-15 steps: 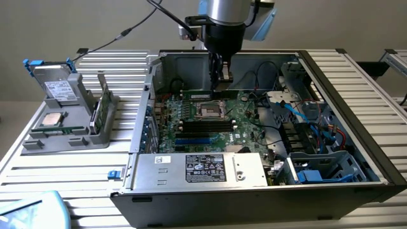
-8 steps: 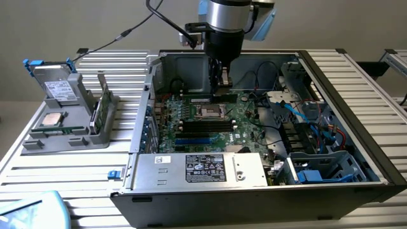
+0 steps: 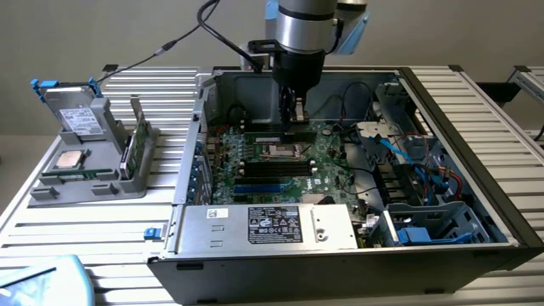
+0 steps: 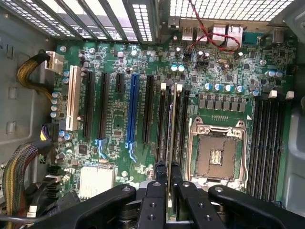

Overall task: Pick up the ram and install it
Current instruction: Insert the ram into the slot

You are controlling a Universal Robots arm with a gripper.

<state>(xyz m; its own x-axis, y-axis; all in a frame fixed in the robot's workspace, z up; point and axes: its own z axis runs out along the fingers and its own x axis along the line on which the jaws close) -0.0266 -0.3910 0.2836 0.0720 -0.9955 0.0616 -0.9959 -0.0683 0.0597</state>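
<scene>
- Exterior view: the arm (image 3: 302, 29) reaches down from the upper middle of the frame into the open computer case (image 3: 476, 210), which lies on the slatted bench (image 3: 76, 223).
- The jaws hang low over the motherboard (image 3: 289, 169), close above the processor socket (image 3: 281, 150).
- Wrist view: the jaws are clamped on the ram (image 4: 174, 119), one black finger (image 4: 159, 174) on each flat side.
- The ram shows edge-on as a thin pale strip, running away from the camera along the black memory slots (image 4: 162, 124).
- Those slots lie between a long black expansion slot (image 4: 147, 109) and the empty processor socket (image 4: 217, 155).
- Whether the ram's lower edge touches a slot or hangs just above it, I cannot tell.
- A second bank of memory slots (image 4: 269, 143) lies on the far side of the socket.
- At the exterior view's left, a grey holder (image 3: 85, 172) stands on the bench, well apart from the jaws, with a square silver processor chip (image 3: 68, 159) in it.
</scene>
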